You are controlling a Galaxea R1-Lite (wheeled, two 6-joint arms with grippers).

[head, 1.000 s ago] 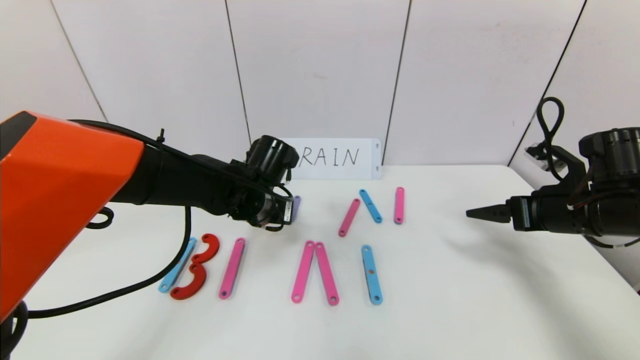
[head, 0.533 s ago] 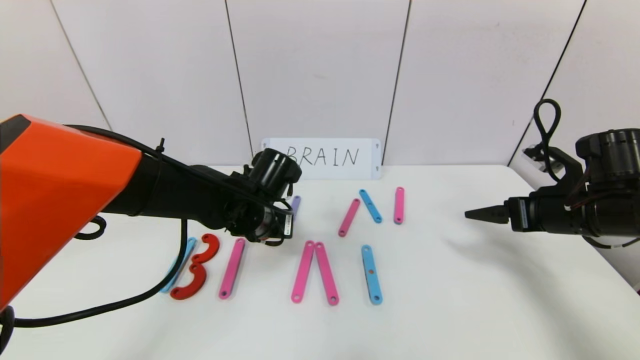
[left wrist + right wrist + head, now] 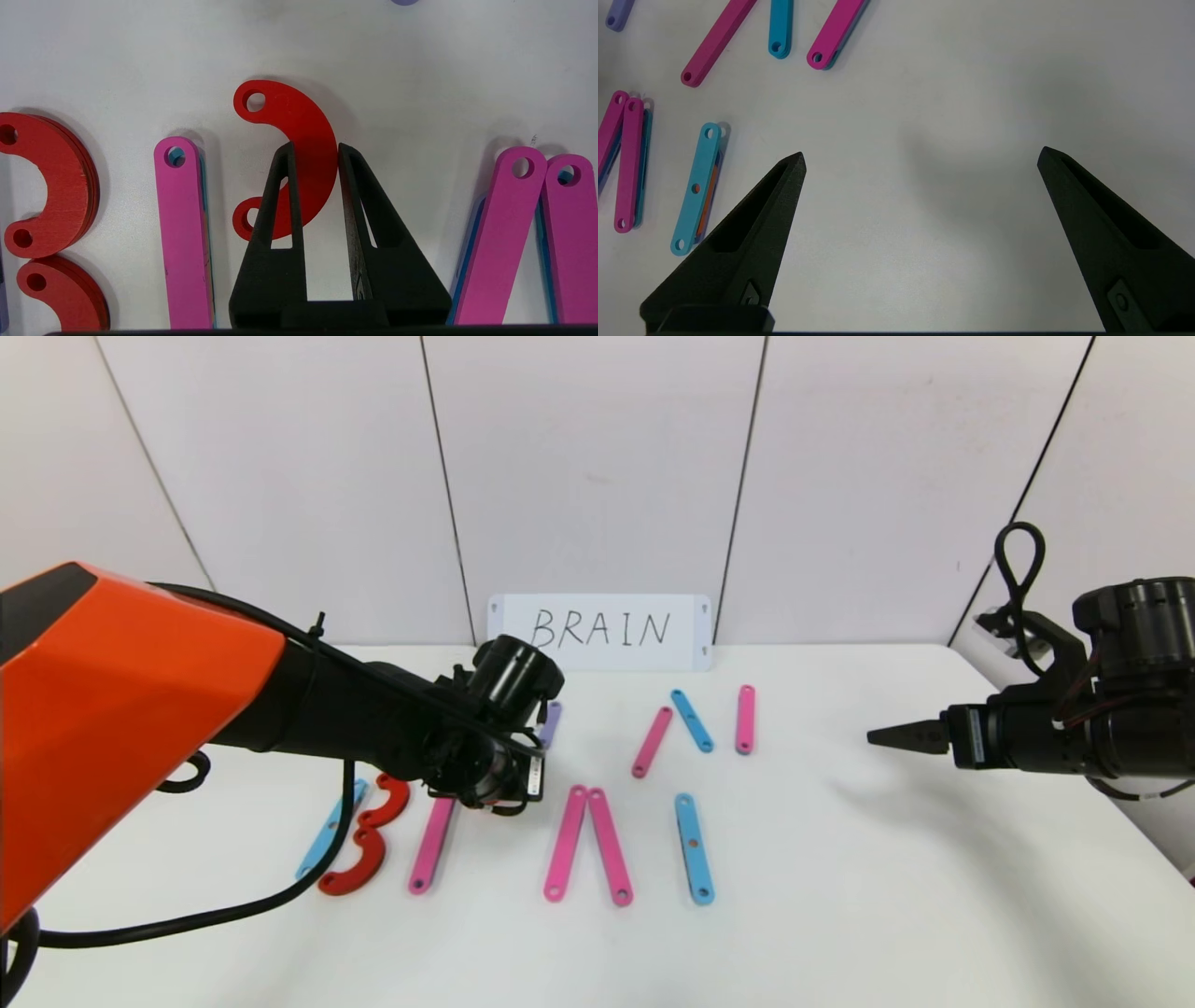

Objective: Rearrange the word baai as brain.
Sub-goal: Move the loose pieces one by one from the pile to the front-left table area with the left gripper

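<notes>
My left gripper (image 3: 315,149) is shut on a red C-curve (image 3: 303,140) and holds it just above the table, between a pink bar (image 3: 184,233) and a pair of pink bars (image 3: 504,233). In the head view the left wrist (image 3: 490,770) hides this curve and covers the top of that pink bar (image 3: 429,849). A blue bar (image 3: 327,831) with two red C-curves (image 3: 369,835) lies at the left. The pink pair (image 3: 588,845) and a blue bar (image 3: 695,847) follow to the right. My right gripper (image 3: 878,735) is open and empty at the right.
Behind lie a short purple bar (image 3: 552,723) and a pink (image 3: 652,741), blue (image 3: 692,720) and pink bar (image 3: 745,719) in an N shape. A white card (image 3: 602,630) reading BRAIN stands against the wall. A black cable (image 3: 187,915) trails at the front left.
My left arm has moved from beside the purple bar toward the front row and lower, over the top of the single pink bar. The right arm has hardly moved.
</notes>
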